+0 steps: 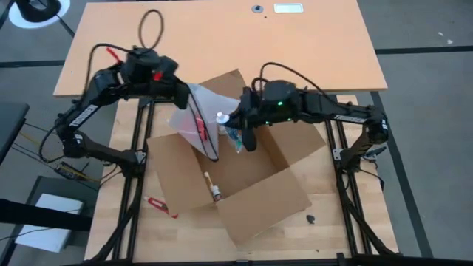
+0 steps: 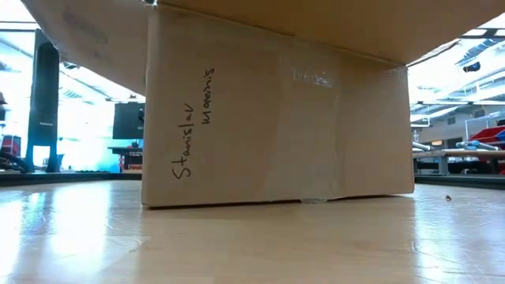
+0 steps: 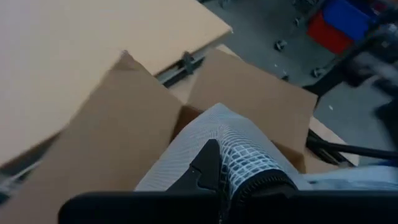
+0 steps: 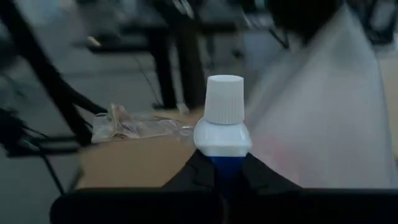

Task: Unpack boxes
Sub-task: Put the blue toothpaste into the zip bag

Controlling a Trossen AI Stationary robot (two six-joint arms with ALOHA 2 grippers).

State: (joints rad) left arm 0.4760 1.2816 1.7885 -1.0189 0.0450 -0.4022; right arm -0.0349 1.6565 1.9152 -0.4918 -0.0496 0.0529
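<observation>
- The brown cardboard carton (image 1: 244,177) sits on the wooden table (image 1: 170,236) between the two arms, all four flaps folded out, so its inside is reachable from above.
- The right gripper (image 4: 219,163) hovers over the carton's far part, its fingers pressed together on a blue tube with a white cap (image 4: 222,124); the cap stands up past the fingertips, which suggests the tube is being lifted out as part of the unpacking.
- The left gripper (image 1: 194,100) is just beyond the carton's far left flap, clamped on a whitish mesh bag (image 1: 199,111). The bag hangs open toward the tube, probably held up as a receiver for it.
- A small bottle-like item (image 1: 213,188) lies on the carton's floor, below and well apart from both grippers, not yet taken out.
- From table height, only the carton's side wall (image 2: 276,118) shows, with handwriting on it.
</observation>
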